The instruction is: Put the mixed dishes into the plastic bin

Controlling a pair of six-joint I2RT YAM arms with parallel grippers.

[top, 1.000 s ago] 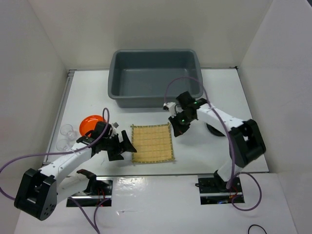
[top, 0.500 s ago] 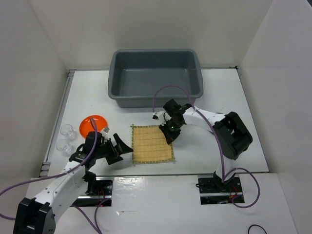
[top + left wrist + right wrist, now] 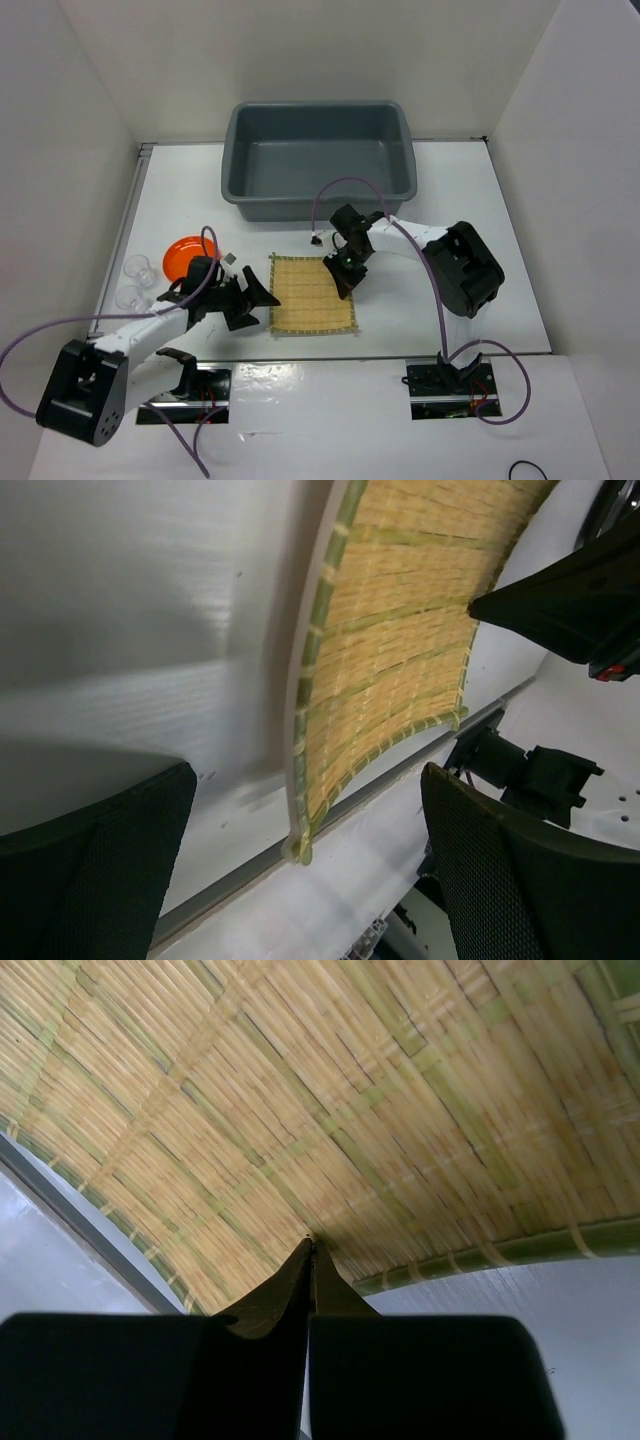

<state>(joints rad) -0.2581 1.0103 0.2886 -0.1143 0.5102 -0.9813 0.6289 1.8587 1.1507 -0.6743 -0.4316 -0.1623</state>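
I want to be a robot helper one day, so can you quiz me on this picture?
1. True or false: the bin is empty.
2. The left pincer is: A open, B shut.
3. Fill in: the right pincer touches the yellow ___ with its tip.
Key: 1 true; 2 A; 3 mat.

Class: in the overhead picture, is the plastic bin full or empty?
Empty: the bin shows a bare floor; mat, orange plate and clear cups lie outside it.
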